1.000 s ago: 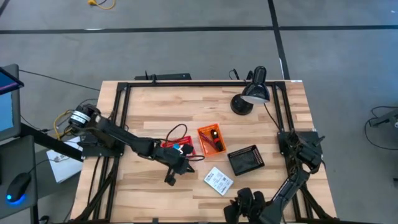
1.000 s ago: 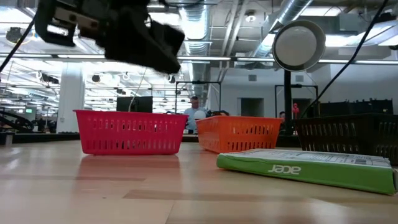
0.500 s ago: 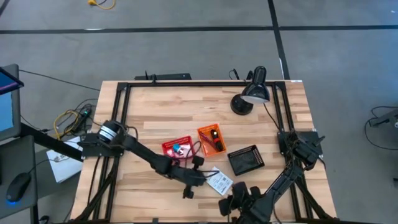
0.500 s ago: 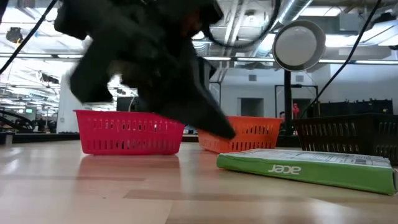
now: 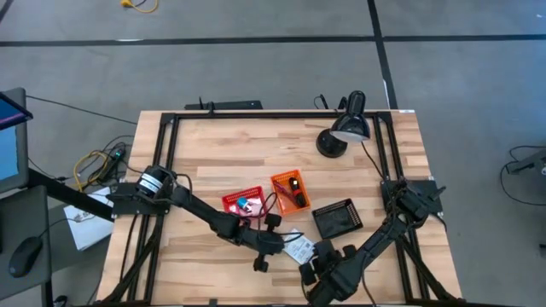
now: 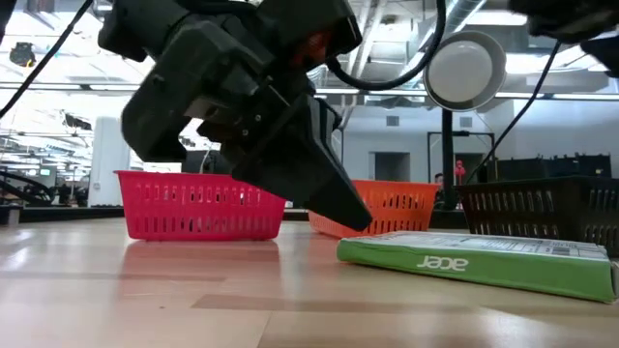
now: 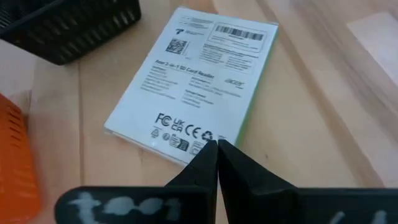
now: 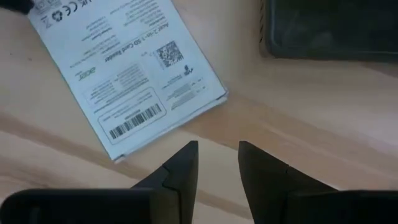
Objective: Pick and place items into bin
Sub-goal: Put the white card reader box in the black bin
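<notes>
Right at the tips of the left end effector point(image 7: 216, 148), clenched on nothing, lies the flat white printed card box with green edge point(image 7: 193, 81) on the table. The right end effector point(image 8: 217, 152) hovers beside its other end, fingers slightly apart.

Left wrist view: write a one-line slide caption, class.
Left hand, fingers together, at the edge of the white printed box on the wooden table.

Pale smooth wooden table point(image 5: 222, 136), matt printed cardboard box point(image 7: 193, 87), black plastic mesh basket point(image 5: 338, 220).
</notes>
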`<action>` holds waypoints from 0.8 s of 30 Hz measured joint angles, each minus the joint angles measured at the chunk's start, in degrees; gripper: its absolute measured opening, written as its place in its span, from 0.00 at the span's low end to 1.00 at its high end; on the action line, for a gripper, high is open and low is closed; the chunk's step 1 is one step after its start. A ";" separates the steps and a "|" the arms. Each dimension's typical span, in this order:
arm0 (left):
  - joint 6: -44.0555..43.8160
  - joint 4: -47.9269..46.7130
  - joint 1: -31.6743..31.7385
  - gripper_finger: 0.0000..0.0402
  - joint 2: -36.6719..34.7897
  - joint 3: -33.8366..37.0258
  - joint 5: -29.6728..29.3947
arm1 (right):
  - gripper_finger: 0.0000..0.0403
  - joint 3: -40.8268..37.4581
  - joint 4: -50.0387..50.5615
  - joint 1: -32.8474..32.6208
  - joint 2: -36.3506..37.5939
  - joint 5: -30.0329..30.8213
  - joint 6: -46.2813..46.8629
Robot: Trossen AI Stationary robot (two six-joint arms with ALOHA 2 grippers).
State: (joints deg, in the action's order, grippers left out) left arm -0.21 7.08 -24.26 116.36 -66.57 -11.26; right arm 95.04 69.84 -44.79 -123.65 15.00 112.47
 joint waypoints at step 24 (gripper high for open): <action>-4.01 -5.64 -2.04 0.00 -0.29 1.97 -2.87 | 0.52 0.00 -1.33 4.81 -0.15 -2.02 -9.06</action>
State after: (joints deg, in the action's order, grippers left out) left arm -4.22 1.45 -26.30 116.07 -64.60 -14.13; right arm 95.04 68.52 -39.97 -123.81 12.98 103.41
